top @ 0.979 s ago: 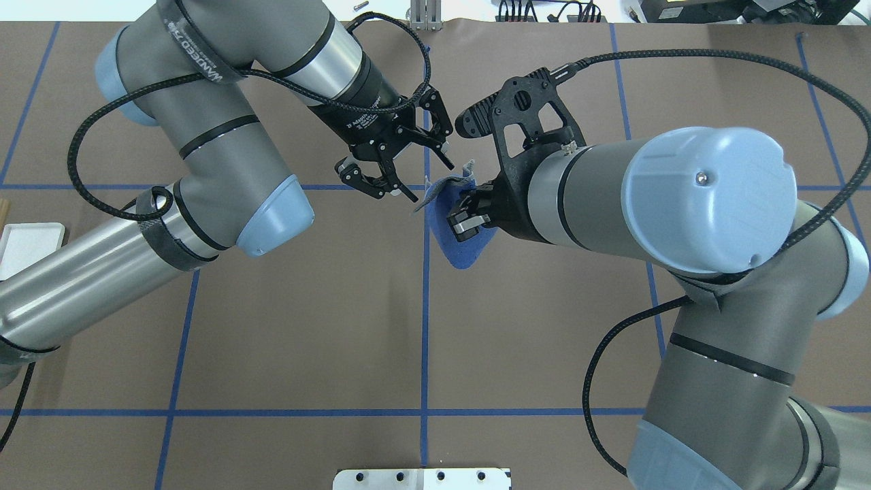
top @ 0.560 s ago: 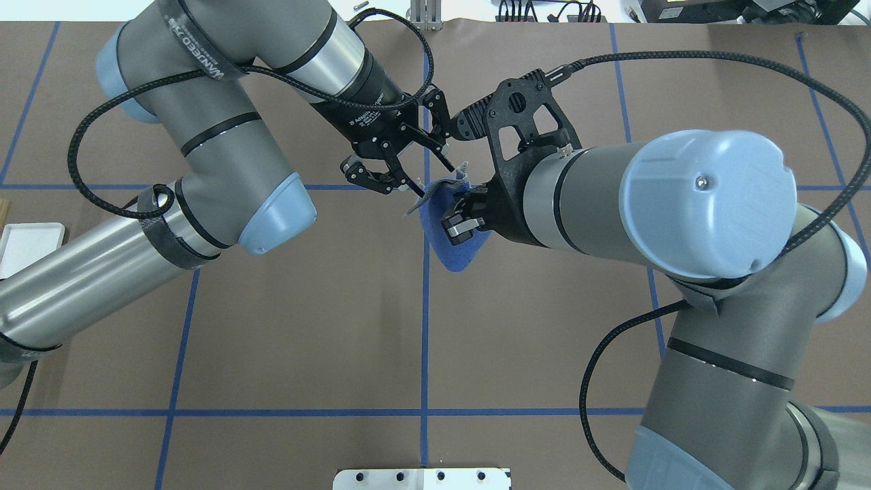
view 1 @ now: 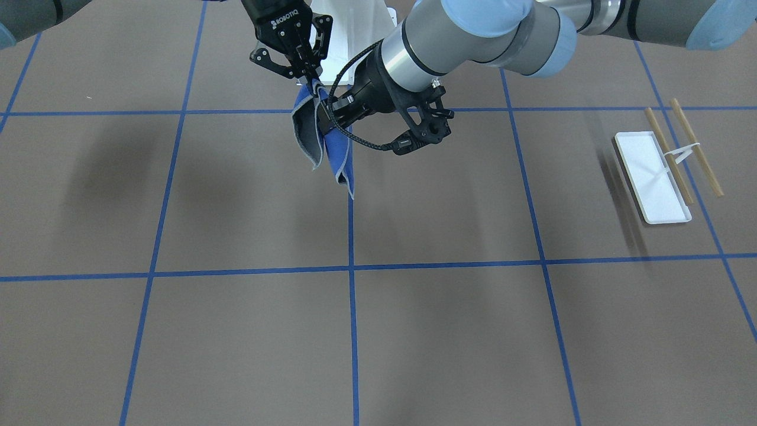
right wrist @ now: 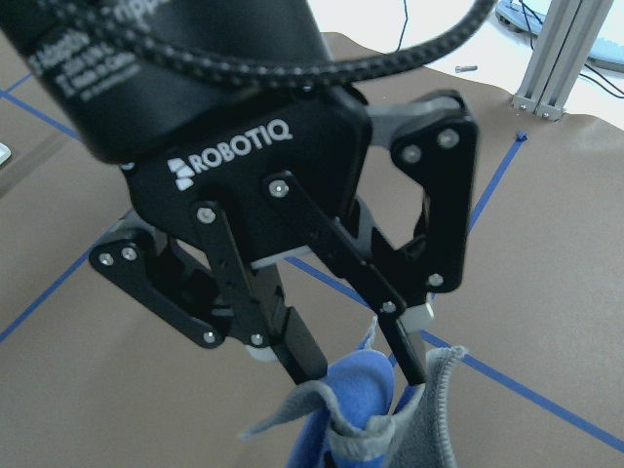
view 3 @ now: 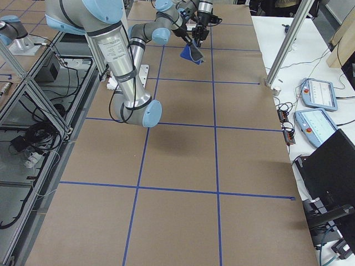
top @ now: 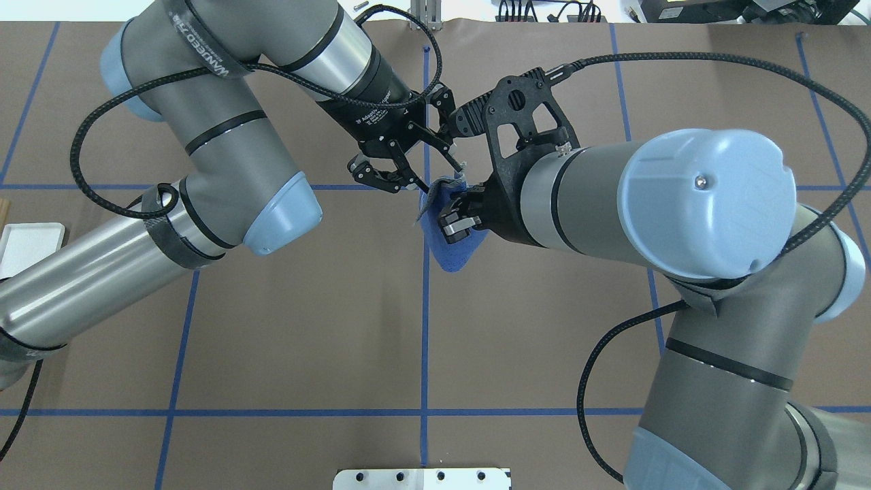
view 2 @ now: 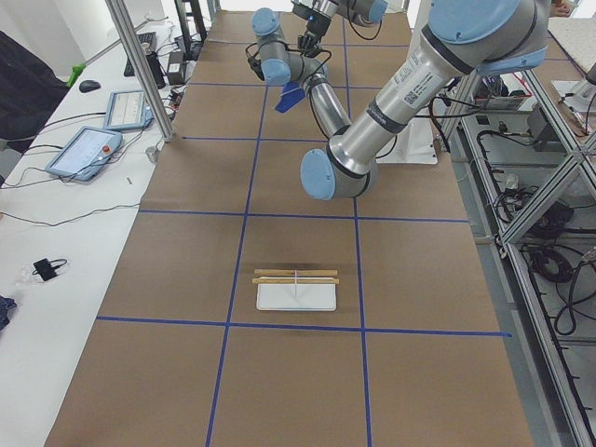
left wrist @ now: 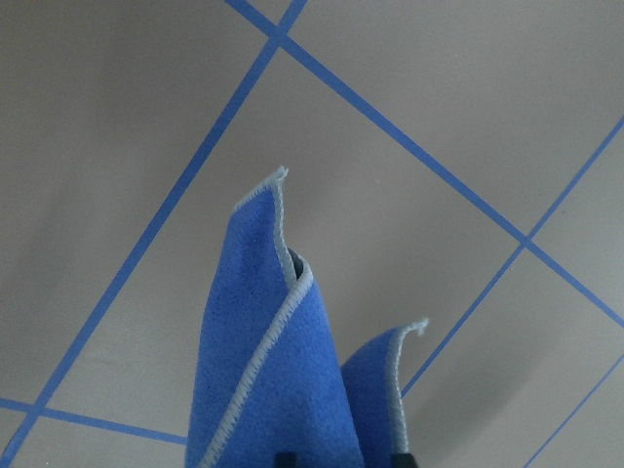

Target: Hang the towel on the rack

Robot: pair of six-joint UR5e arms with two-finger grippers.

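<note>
The royal-blue towel (top: 449, 253) hangs folded in the air over the table's middle, its greyish underside showing in the front view (view 1: 306, 133). My right gripper (top: 454, 218) is shut on its upper part and points down (view 1: 309, 83). My left gripper (top: 444, 181) is open. Its jaws stand on either side of the towel's top fold, as the right wrist view shows (right wrist: 356, 366). The left wrist view shows two towel corners (left wrist: 263, 370) hanging below. The rack (view 1: 650, 177), a white tray with two wooden rods, stands far off toward my left (view 2: 296, 289).
The brown table carries a grid of blue tape lines (top: 425, 327). The white robot pedestal (top: 422, 478) is at the near edge. Both arms and their braided cables (top: 680, 61) crowd the middle. Tablets (view 2: 88, 149) and aluminium posts (view 2: 140, 65) line the operators' side.
My left gripper has moved slightly right, by the towel's top fold. My right gripper has shifted slightly left with the towel in it.
</note>
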